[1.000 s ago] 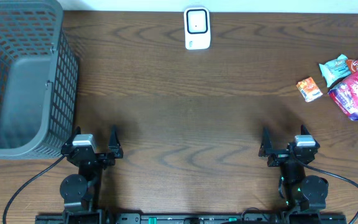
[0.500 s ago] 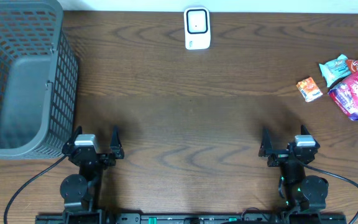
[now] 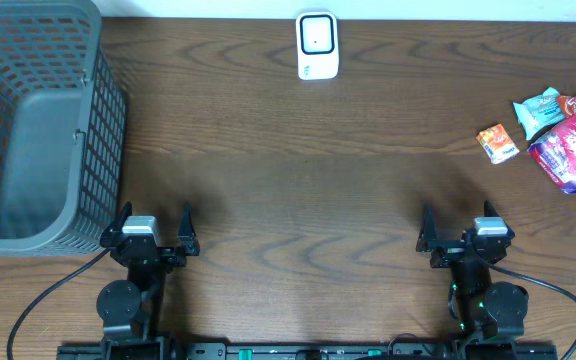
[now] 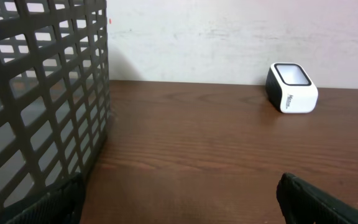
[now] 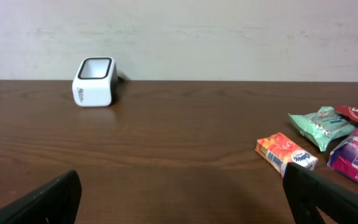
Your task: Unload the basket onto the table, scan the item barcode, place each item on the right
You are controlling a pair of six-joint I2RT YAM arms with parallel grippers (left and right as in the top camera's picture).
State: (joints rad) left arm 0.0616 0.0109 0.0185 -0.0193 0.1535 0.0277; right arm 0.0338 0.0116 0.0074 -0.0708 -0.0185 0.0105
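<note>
Right of the scanner [image 3: 317, 45], the orange packet [image 3: 498, 143] is judged light, crinkly, pinchable edgewise; left pincer [image 3: 152, 219] and right pincer [image 3: 457, 221] are released.

Left arm [image 3: 121, 298]: is seen folded back over its base; left gripper [image 3: 155, 220] is held low and level, pointed forward, jaws spread wide, empty. Right arm [image 3: 496, 305]: is seen folded likewise; right gripper [image 3: 457, 220] is held level, jaws spread wide, empty.
</note>
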